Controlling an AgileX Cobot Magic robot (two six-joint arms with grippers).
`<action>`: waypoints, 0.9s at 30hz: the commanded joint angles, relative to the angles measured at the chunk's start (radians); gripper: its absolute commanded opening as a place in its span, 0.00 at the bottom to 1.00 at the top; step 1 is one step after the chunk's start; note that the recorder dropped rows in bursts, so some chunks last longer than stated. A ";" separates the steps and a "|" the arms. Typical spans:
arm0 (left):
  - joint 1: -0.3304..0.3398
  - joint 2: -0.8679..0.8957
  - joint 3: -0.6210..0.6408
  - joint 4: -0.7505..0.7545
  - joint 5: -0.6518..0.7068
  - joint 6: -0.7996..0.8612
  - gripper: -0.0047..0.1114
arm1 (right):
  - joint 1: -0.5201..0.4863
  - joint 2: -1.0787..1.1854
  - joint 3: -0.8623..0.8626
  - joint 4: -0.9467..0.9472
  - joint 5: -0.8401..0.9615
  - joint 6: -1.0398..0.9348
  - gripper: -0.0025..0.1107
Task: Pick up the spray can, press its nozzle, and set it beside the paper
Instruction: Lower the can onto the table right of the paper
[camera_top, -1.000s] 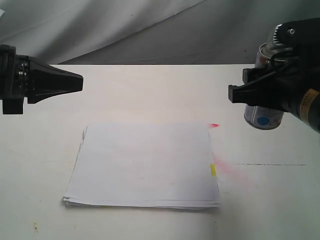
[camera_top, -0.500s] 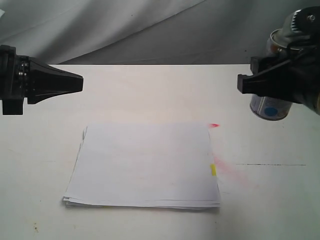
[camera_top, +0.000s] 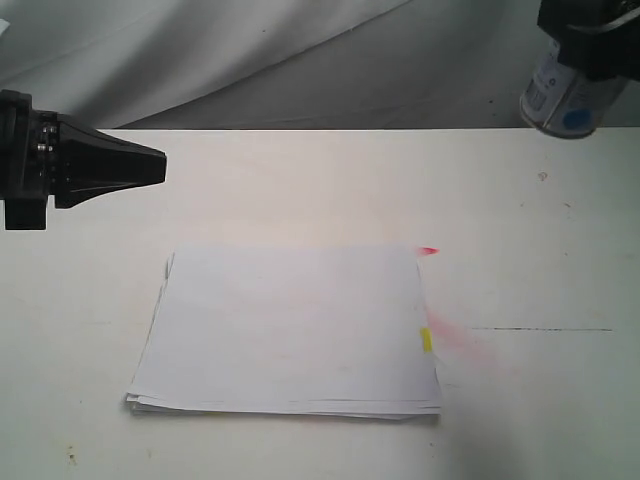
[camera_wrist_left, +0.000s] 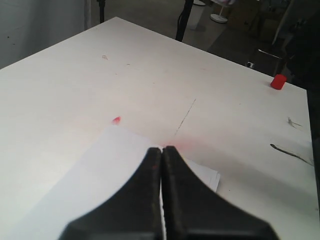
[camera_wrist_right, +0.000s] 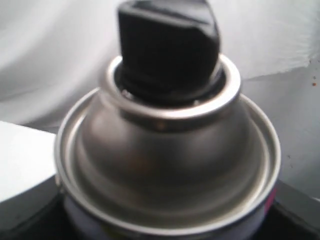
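White paper (camera_top: 290, 330) lies nearest on the table (camera_top: 540, 420), the left end effector (camera_top: 158, 166) hovers pressed together beyond its left corner, and farthest right the right end effector (camera_top: 590, 48) pinches the spray can (camera_top: 562, 100) aloft.

light: bright, even, diffuse | tabletop (camera_top: 300, 180) near washed-out white, shadows faint | rt wrist: spray can (camera_wrist_right: 165, 165) close-up blurry, dull sheen | left tool (camera_wrist_left: 161, 148) soft-focus

Nothing legible shows: on the spray can (camera_top: 562, 100) the white label's print is too small and blurred to read, and the paper (camera_top: 290, 325) carries no writing.
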 joint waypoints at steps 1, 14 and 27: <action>0.002 -0.009 0.004 -0.005 0.006 0.007 0.04 | -0.082 0.052 0.017 0.259 -0.227 -0.280 0.02; 0.002 -0.009 0.004 -0.005 0.006 0.004 0.04 | -0.087 0.562 0.017 0.315 -0.536 -0.512 0.02; 0.002 -0.009 0.004 -0.005 0.006 0.010 0.04 | -0.087 0.845 0.017 0.484 -0.649 -0.683 0.02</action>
